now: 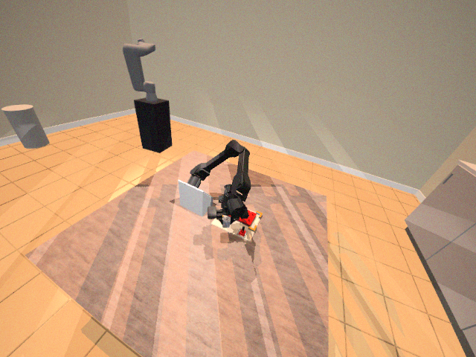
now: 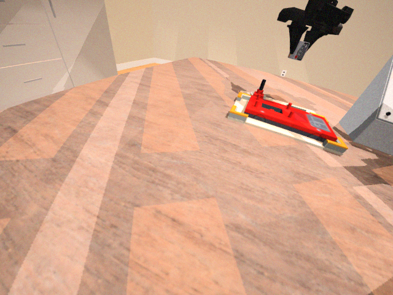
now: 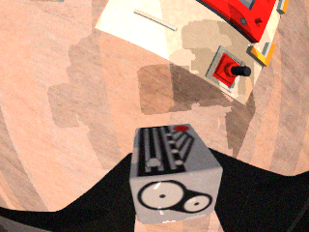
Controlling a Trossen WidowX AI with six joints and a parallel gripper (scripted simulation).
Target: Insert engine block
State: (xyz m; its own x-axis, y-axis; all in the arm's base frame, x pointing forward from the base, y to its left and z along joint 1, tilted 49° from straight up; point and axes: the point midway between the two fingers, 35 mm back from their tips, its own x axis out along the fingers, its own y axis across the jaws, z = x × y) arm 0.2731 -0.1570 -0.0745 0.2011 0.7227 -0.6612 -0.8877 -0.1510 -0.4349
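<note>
A: Which step is in hand now?

B: The carrying step, I think. The black parallel-jaw gripper (image 2: 299,47) is clamped on the small grey engine block with ribbed black top and two round dials on its face (image 3: 174,174). In the exterior view it hangs in the upper right of the frame, high above the brown striped wooden desk (image 2: 158,190).

A: And where is the car?

B: The flat red car body on its cream base plate with yellow corners (image 2: 288,115) lies at the right of the exterior frame, well below the block. In the wrist view it is in the upper right, and the block is in the lower middle, so the block is not yet over it.

A: Can you see the opening?

B: There is a dark rectangular opening (image 2: 272,108) in the red top. The rib I cannot tell at this size.

A: What does the next move call for?

B: In my judgement, first to bring the block over that opening, then to turn it so the slot side faces the rib, and only then to go down. Near the body stands a small red base with a black lever (image 3: 232,70); the gripper should keep away from it.
</note>
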